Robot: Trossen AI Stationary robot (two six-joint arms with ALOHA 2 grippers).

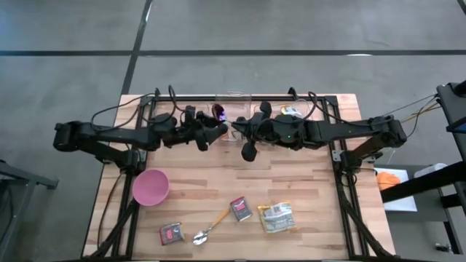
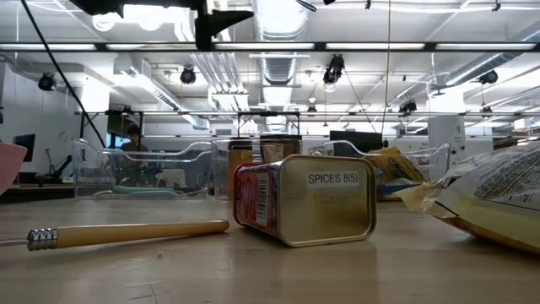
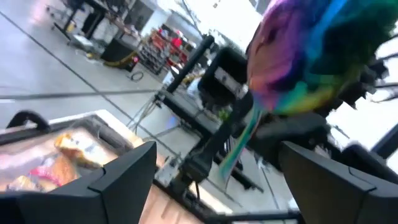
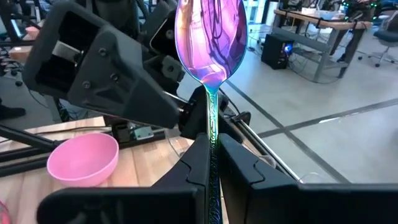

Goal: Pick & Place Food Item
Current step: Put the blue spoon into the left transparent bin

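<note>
An iridescent purple-green spoon [image 4: 210, 37] is held high above the table's far middle, with my right gripper [image 4: 214, 163] shut on it. In the high view its bowl [image 1: 218, 113] shows between the two arms. My left gripper [image 3: 217, 180] faces it from the table's left, open. In the left wrist view the spoon's bowl [image 3: 311, 56] stands ahead of and above the gap between the fingers, and I see no touch. On the table's near part lie a spice tin [image 2: 304, 198], a food packet [image 1: 277, 217] and a small dark packet [image 1: 172, 233]. My right gripper pinches the spoon's thin handle [image 4: 212, 134] between its two fingers. The fingers come about level from the table's right and lie along the handle. The bowl sticks out ahead of the fingertips toward my left gripper. The spoon is lifted clear of the table.
A pink bowl [image 1: 150, 186] stands at the near left. A wooden-handled spoon [image 1: 211, 227] lies near the front edge, beside the spice tin. A clear tray [image 2: 143, 169] with packets stands along the far edge, below both grippers.
</note>
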